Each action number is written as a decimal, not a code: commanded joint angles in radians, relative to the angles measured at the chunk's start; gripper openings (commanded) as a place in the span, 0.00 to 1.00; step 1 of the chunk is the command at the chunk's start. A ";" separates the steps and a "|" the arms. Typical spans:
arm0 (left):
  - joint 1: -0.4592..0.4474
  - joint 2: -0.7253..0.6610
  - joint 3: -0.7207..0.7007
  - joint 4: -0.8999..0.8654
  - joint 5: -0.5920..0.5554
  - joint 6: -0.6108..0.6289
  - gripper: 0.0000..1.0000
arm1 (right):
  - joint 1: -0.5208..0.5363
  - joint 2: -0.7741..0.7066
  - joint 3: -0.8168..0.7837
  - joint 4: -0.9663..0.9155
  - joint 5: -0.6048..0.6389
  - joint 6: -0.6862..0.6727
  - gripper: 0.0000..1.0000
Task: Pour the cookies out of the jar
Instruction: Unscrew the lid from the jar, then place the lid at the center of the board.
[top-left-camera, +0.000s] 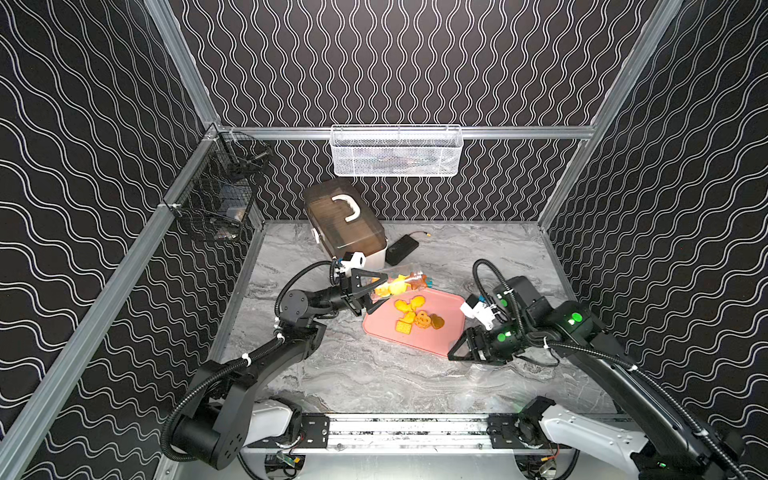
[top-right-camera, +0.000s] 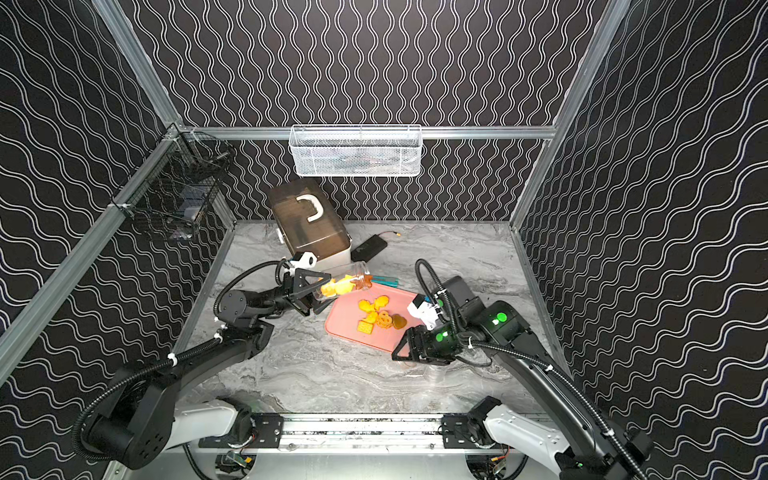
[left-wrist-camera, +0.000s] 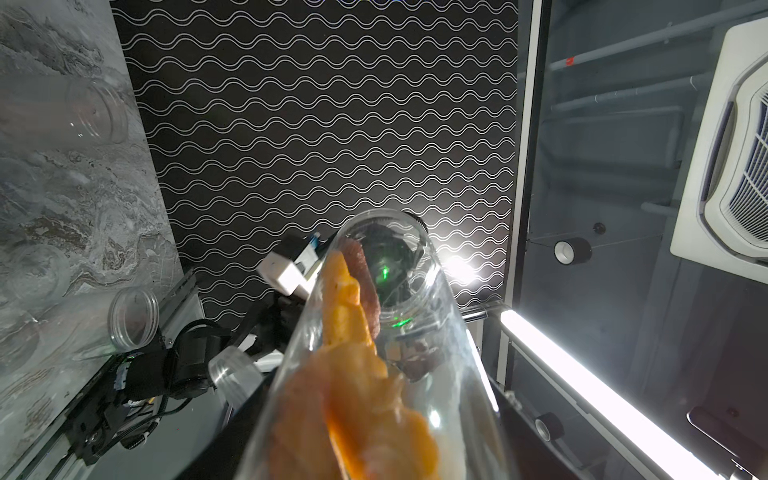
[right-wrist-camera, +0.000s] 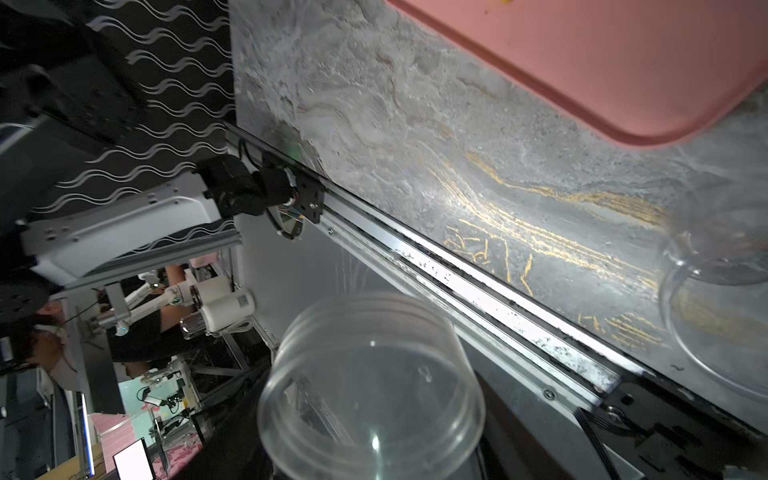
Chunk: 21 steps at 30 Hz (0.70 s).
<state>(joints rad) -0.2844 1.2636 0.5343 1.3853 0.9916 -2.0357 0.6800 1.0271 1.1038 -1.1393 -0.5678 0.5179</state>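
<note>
A clear jar (top-left-camera: 399, 284) (top-right-camera: 347, 282) lies tilted on its side above the far edge of the pink tray (top-left-camera: 382, 328) (top-right-camera: 345, 316), its mouth towards the tray. My left gripper (top-left-camera: 372, 293) (top-right-camera: 322, 291) is shut on the jar's base. Yellow-orange cookies and a brown one (left-wrist-camera: 353, 374) sit inside the jar (left-wrist-camera: 436, 332). Several cookies (top-left-camera: 415, 316) (top-right-camera: 378, 316) lie loose on the tray. At the tray's near right corner my right gripper (top-left-camera: 457, 351) (top-right-camera: 401, 351) is shut on the clear lid (right-wrist-camera: 370, 386).
A brown-lidded box with a white handle (top-left-camera: 345, 224) and a black device (top-left-camera: 401, 249) stand behind the jar. A white mesh basket (top-left-camera: 397, 151) hangs on the back wall, a black wire basket (top-left-camera: 220, 195) on the left wall. The pink tray's corner (right-wrist-camera: 623, 62) shows in the right wrist view.
</note>
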 joint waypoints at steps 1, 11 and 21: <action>0.022 -0.008 0.000 0.102 0.029 -0.072 0.54 | 0.088 0.033 -0.015 0.042 0.162 0.090 0.67; 0.076 -0.022 -0.009 0.143 0.046 -0.121 0.54 | 0.289 0.121 -0.095 0.112 0.364 0.239 0.67; 0.116 -0.024 -0.011 0.151 0.064 -0.139 0.54 | 0.409 0.223 -0.136 0.159 0.514 0.338 0.67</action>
<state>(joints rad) -0.1757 1.2430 0.5232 1.4631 1.0302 -2.0472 1.0695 1.2331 0.9749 -1.0042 -0.1318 0.8032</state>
